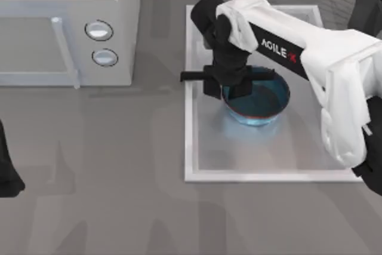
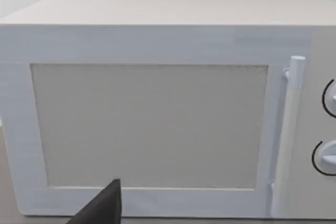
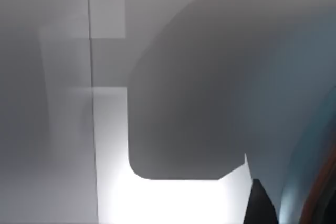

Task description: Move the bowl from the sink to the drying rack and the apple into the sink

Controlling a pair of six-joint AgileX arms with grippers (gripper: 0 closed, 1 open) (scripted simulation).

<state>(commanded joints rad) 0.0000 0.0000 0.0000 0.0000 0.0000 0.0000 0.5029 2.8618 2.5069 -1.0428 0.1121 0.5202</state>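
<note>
Reaching over the sink [image 1: 194, 168], the right gripper [image 1: 230, 88] sits at the left rim of the bowl [image 1: 262, 103], which rests mid-basin; whether its fingers have closed cannot be told. A firm rim pinch before lifting seems advisable; the left arm is parked at the table's left edge

Bowl [image 1: 262, 103] – glossy blue, thin reddish-brown rim, darker inside. Sink [image 1: 239, 177] – white rim, pale grey basin. Right gripper [image 1: 230, 85] black, just over bowl; arm white, white-and-red lettering. Microwave [image 1: 65, 28] white; table [image 1: 95, 177] grey.
</note>
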